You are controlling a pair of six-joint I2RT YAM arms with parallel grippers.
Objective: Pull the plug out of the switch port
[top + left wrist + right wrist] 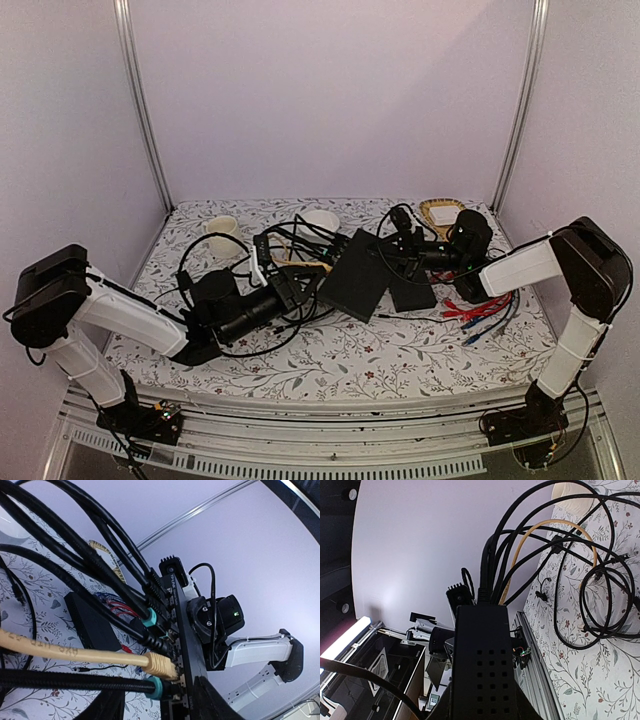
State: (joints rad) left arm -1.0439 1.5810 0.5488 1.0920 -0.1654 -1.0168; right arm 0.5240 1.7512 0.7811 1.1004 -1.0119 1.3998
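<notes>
The switch [357, 275], a flat black box, is tilted up off the table with my right gripper [415, 258] shut on its right end. In the right wrist view its vented face [482, 645] fills the gap in that gripper [481, 700]. Several cables are plugged into its port edge [192, 650]: a beige plug [161, 665], and black ones with teal boots [150, 619]. My left gripper [292, 290] is at that edge, open. Its fingers stand apart around the lowest teal-booted plug [157, 687] of a braided black cable, one finger [215, 702] over the switch's face.
A shorter black box [412, 292] lies flat beside the switch, with red and blue wires [480, 308] to its right. A cup [222, 226], a white bowl [322, 218] and a wicker basket [440, 212] stand at the back. Loose black cables [215, 270] loop on the left.
</notes>
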